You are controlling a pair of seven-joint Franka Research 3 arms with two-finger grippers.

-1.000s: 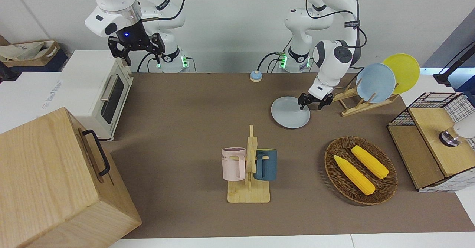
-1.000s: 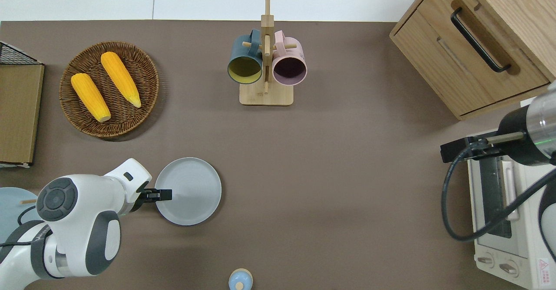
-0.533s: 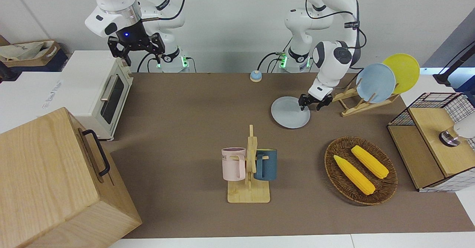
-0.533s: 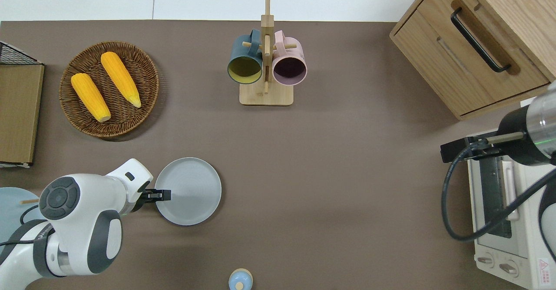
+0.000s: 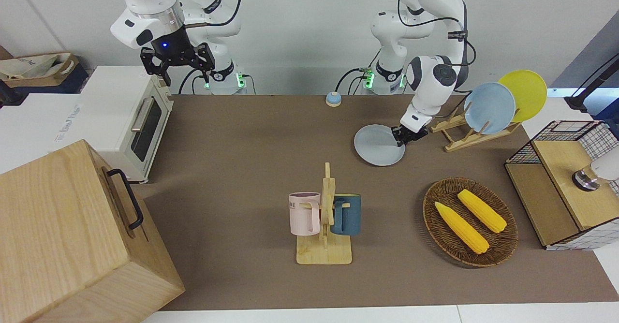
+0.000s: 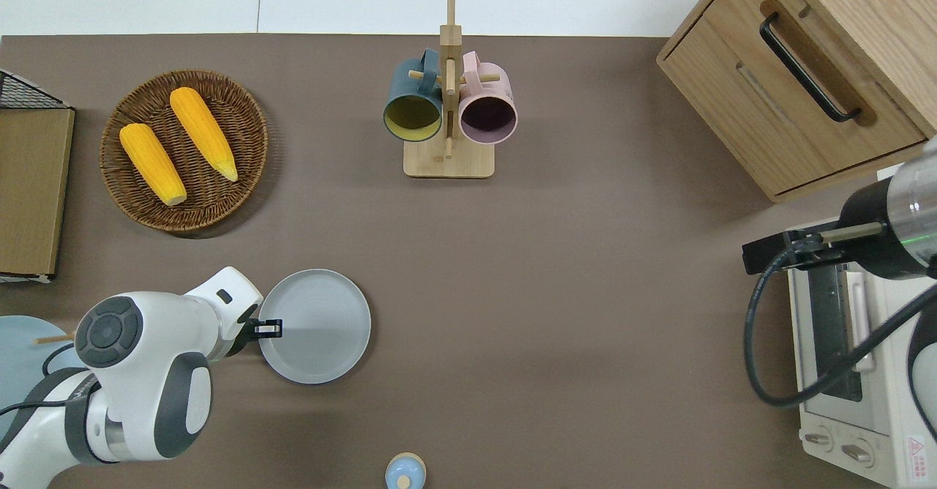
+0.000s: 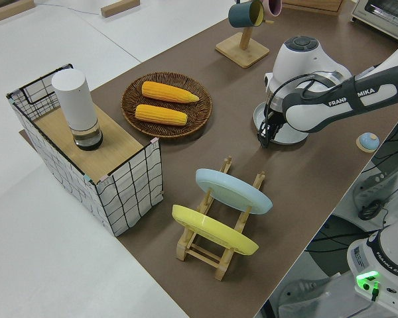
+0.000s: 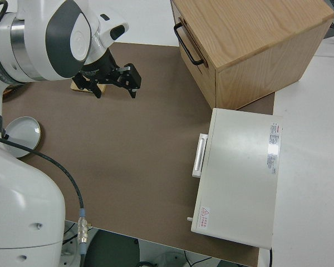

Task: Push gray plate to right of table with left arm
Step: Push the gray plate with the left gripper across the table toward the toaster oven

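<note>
Two arms on your screen, one working. Going left to right in the overhead view: lower left of the frame, the left arm reaches in, and its left gripper sits low at the rim of the gray plate, on the edge toward the left arm's end of the table. You see the fingers drawn close together, still closing, the plate's rim between them; the tip is on or touching the plate's rim. In the front view the same gripper meets the plate at its edge nearest the dish rack.

Upper left of the overhead frame, the wicker basket holds two corn cobs, farther from the robots than the plate and well apart from it. Bottom center, a small blue bell sits close to the robots.

Top center, the mug stand carries a dark teal mug and a pink mug.

Upper right, the wooden box with a black handle; below it, the white toaster oven. The right arm is parked, and you can see the right gripper with its fingers spread wide and holding nothing.

The plate lies flat on the table, toward the left arm's end.
</note>
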